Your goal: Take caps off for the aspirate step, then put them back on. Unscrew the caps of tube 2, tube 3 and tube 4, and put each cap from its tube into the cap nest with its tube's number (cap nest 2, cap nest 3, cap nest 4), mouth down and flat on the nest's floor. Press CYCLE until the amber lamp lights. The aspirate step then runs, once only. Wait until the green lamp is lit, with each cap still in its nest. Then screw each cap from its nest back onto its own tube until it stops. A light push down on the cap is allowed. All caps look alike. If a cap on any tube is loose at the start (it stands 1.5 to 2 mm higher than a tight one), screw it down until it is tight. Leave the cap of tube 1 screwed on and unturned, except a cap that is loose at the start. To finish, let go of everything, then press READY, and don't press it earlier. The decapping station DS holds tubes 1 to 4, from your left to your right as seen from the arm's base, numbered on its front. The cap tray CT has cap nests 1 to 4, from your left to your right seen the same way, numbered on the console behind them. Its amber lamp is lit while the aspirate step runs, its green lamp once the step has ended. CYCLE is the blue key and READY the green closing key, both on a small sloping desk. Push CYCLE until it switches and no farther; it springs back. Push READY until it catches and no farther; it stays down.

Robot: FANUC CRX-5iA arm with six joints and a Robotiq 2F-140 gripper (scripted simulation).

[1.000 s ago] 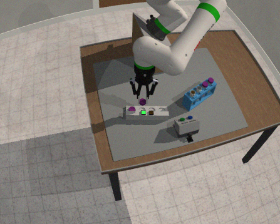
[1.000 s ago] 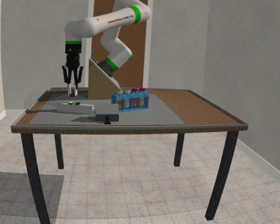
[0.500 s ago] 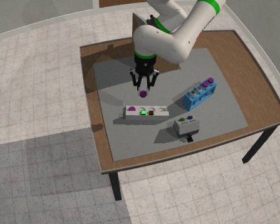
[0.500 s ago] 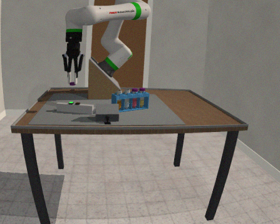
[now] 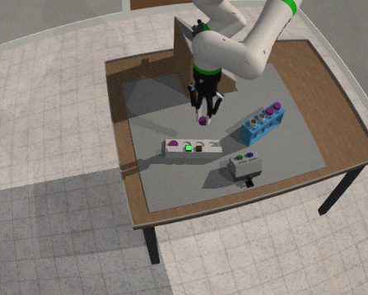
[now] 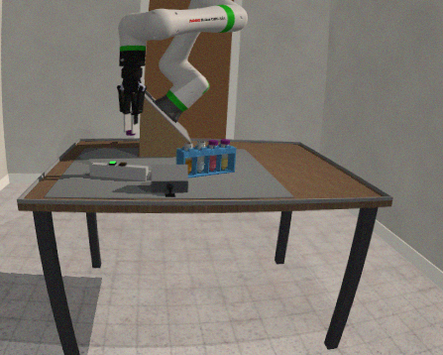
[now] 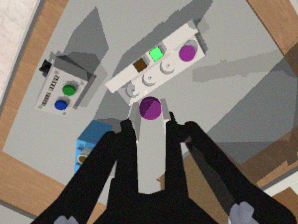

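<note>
Purple cap [image 7: 149, 108] sits pinched between the black fingers of the end effector [image 7: 150, 116], hanging well above the counter [image 5: 300, 62] near the white cap tray [image 5: 218, 149], whose green lamp [image 5: 188, 147] glows. It looks like a small, light, rigid plastic disc, smooth-sided and probably slippery, so gripping across its round wall seems safest. Another cap [image 5: 173, 142] rests in an end nest. Two tubes in the blue station [image 5: 248, 136] stand open.

A lab bench: blue tube rack [image 5: 251, 133], cap tray [image 5: 192, 153], key desk [image 5: 245, 166], robot arm [image 5: 235, 49].
</note>
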